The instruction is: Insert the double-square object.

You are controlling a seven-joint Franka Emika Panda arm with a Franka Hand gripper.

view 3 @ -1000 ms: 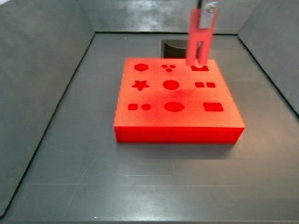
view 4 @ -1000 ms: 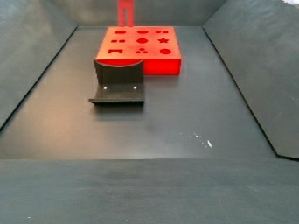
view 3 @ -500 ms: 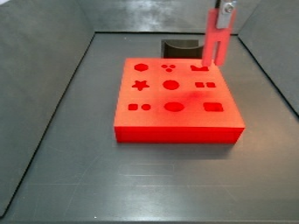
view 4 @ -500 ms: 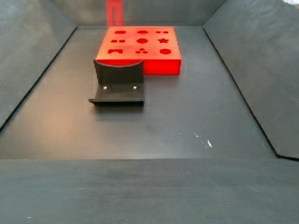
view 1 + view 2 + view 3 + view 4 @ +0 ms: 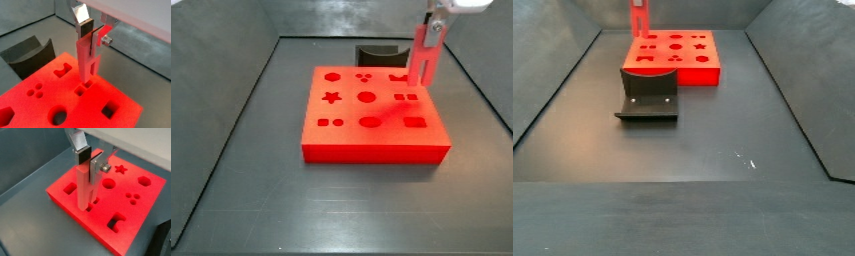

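Observation:
My gripper [image 5: 91, 36] is shut on the top of the double-square object [image 5: 85, 60], a long bright-red stick that hangs upright. It also shows in a wrist view [image 5: 85, 190] and in both side views [image 5: 424, 55] [image 5: 639, 20]. The gripper [image 5: 434, 18] is high up, near the frame's top. The stick's lower end hangs above the flat red block [image 5: 345, 110], near its far right edge. In a wrist view the end is just over a pair of small square holes [image 5: 83, 89]. The block also shows in the wrist and side views [image 5: 150, 190] [image 5: 700, 72].
A dark grey notched holder [image 5: 376, 52] stands on the floor right behind the block; it also shows in a side view [image 5: 647, 98] and a wrist view [image 5: 30, 55]. Grey walls enclose the dark floor [image 5: 331, 210].
The gripper with the stick has moved sideways along the block's far edge, to the right in one side view and to the left in the other. Its grip is unchanged.

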